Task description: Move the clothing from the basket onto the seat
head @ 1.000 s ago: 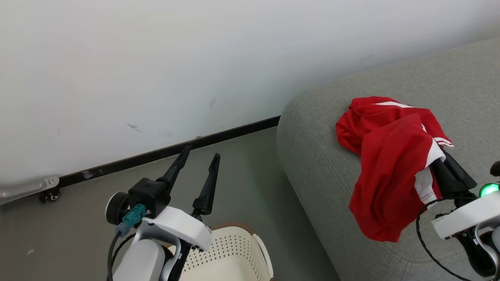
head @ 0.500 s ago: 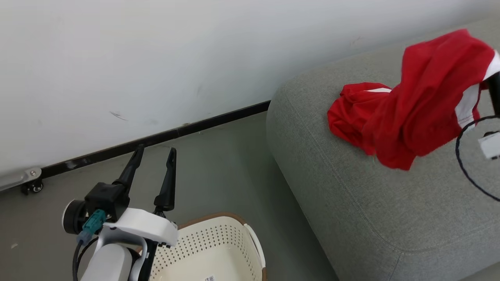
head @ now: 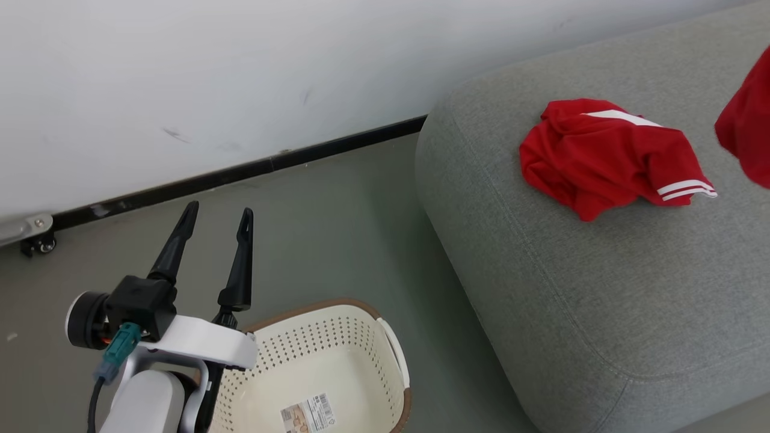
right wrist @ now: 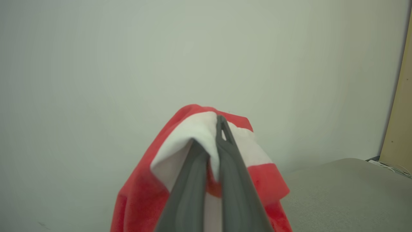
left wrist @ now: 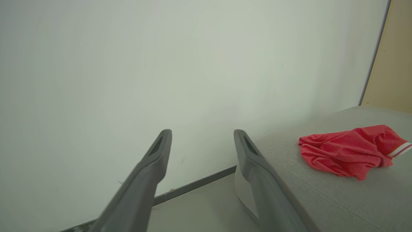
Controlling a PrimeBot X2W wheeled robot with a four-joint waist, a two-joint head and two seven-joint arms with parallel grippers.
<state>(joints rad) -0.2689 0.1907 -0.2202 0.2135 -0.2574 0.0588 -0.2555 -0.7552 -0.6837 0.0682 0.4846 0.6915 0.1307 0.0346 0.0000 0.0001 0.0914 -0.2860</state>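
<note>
One red garment point(head: 607, 156) with white stripe trim lies crumpled on the grey seat point(head: 601, 288); the left wrist view has it too point(left wrist: 349, 151). A second red and white garment point(right wrist: 193, 154) hangs pinched between my right gripper's point(right wrist: 209, 135) shut fingers, and its red edge point(head: 749, 120) shows at the head view's right border above the seat. The cream basket point(head: 361, 337) with its brown rim stands on the floor at the lower left; a paper label lies on its bottom. Above the basket's left side my left gripper point(head: 218, 213) is open and holds nothing.
A white wall with a dark skirting board point(head: 240, 171) runs behind the floor and the seat. A small metal fitting on a caster point(head: 30, 237) sits at the far left by the wall. Grey floor point(head: 337, 228) lies between basket and seat.
My right gripper has carried the second garment up and to the right, off the first one, until just its edge shows. The head camera has shifted too. The left gripper stays open.
</note>
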